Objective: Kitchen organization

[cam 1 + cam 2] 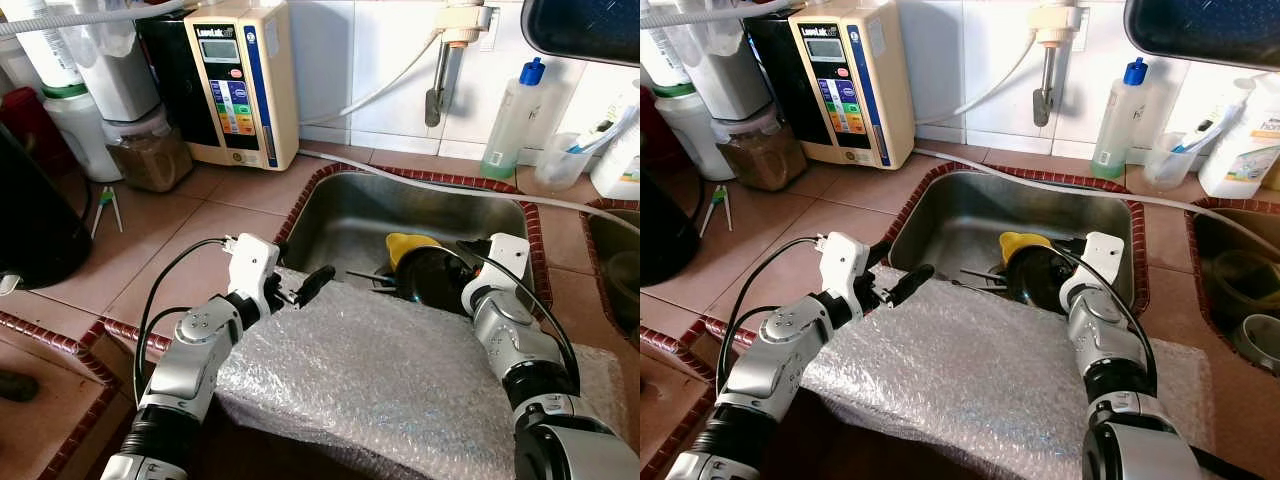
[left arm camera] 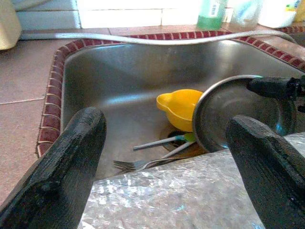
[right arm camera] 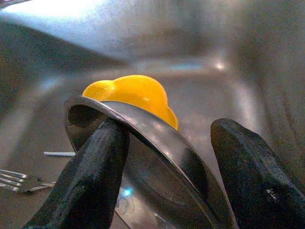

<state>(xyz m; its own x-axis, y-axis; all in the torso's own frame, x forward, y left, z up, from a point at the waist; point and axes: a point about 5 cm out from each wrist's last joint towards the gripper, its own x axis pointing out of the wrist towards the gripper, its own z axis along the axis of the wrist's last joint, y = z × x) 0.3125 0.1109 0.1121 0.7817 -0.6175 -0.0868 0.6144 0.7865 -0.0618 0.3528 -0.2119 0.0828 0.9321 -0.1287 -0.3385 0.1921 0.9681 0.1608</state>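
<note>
A steel bowl [image 1: 430, 280] stands tilted in the metal sink [image 1: 350, 215], against a yellow bowl [image 1: 408, 245]. Forks [image 2: 138, 164] and a light utensil lie on the sink floor beside them. My right gripper [image 3: 169, 131] is down in the sink and open. Its fingers straddle the steel bowl's rim [image 3: 157, 138], one finger [image 3: 95, 167] inside and touching it, the other outside and apart. My left gripper [image 1: 305, 285] hovers open over the far edge of a bubble-wrap sheet [image 1: 380, 380] that covers the sink's near edge, and holds nothing.
A beige water machine [image 1: 240, 80], jars [image 1: 150, 150] and a dark kettle [image 1: 30, 220] stand on the tiled counter to the left. The tap [image 1: 440, 70], a soap bottle [image 1: 515, 120] and a hose [image 1: 450, 185] are behind the sink. A second basin [image 1: 615, 270] lies at the right.
</note>
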